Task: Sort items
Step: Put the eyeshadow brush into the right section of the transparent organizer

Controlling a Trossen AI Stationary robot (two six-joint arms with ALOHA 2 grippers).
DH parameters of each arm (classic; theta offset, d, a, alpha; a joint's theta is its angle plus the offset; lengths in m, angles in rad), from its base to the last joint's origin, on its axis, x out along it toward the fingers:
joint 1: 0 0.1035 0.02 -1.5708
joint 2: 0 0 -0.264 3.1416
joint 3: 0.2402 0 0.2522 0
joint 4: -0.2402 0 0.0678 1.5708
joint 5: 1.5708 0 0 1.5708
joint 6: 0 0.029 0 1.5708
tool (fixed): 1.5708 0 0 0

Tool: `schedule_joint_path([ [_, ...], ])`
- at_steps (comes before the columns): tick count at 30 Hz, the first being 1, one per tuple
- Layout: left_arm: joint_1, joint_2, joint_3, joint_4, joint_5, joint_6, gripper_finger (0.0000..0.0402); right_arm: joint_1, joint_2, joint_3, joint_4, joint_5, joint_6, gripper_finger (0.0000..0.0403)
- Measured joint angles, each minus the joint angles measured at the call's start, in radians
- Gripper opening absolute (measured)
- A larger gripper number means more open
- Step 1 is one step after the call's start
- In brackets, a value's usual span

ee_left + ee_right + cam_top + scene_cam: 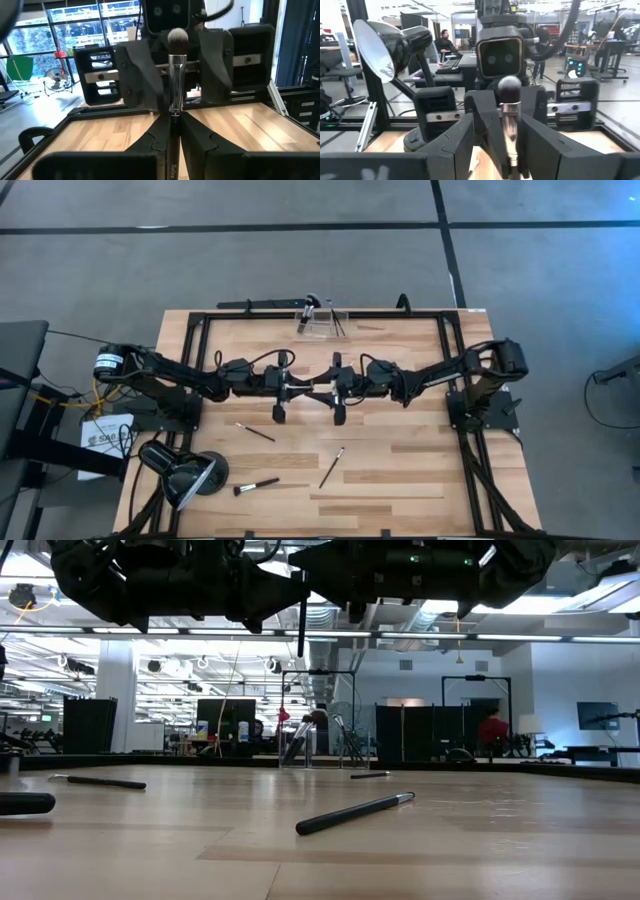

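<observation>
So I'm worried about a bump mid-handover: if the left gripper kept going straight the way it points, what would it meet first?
Most likely the right gripper, which faces the left gripper head-on across the brush held between them.

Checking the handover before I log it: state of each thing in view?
left gripper: shut on held brush
right gripper: open, fingers either side of held brush
held brush: lifted above table
loose brushes: lying flat
clear holder: upright, brushes inside

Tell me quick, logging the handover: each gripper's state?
Left gripper: shut on the makeup brush.
Right gripper: fingers around the same brush, grip cannot be told.
</observation>
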Motion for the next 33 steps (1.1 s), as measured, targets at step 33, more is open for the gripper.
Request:
schedule_joint_path([
  [33,-0.001,0.000,0.000,-0.008,0.006,-0.003,0.0036,0.012,-0.016,0.001,-0.028,0.015,-0.071,0.0017],
])
